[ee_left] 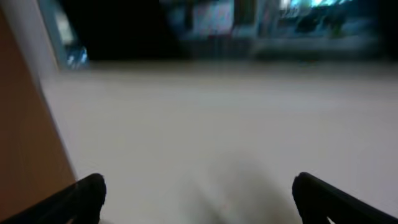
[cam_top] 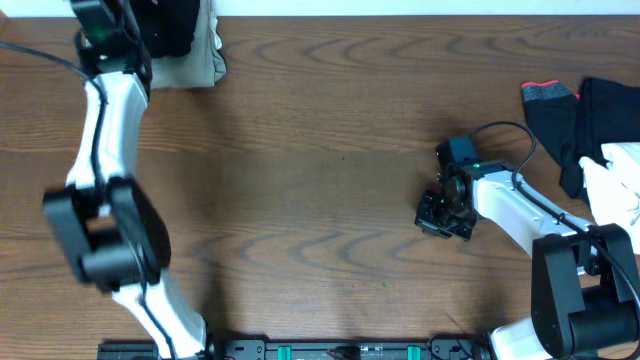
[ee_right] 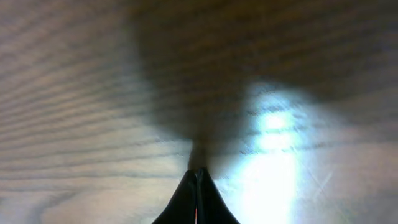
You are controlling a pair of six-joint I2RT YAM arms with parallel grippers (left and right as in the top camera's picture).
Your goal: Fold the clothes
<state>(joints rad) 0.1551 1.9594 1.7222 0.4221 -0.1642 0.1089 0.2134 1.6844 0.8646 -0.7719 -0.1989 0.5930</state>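
Table (cam_top: 330, 150): brown wood, wavy grain, fills frame. Upper left of frame: khaki garment (cam_top: 205, 62) on wood, black garment (cam_top: 175, 25) touching it at top edge, partly under arm. Right edge of frame: black piece (cam_top: 548, 98) with red-orange trim, black cloth (cam_top: 605, 110) just beside it, white garment (cam_top: 622, 185) overlapping lower part

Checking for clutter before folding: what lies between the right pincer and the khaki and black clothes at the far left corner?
Nothing: the overhead view shows only bare brown wooden table between the right pincer and the khaki and black clothes.
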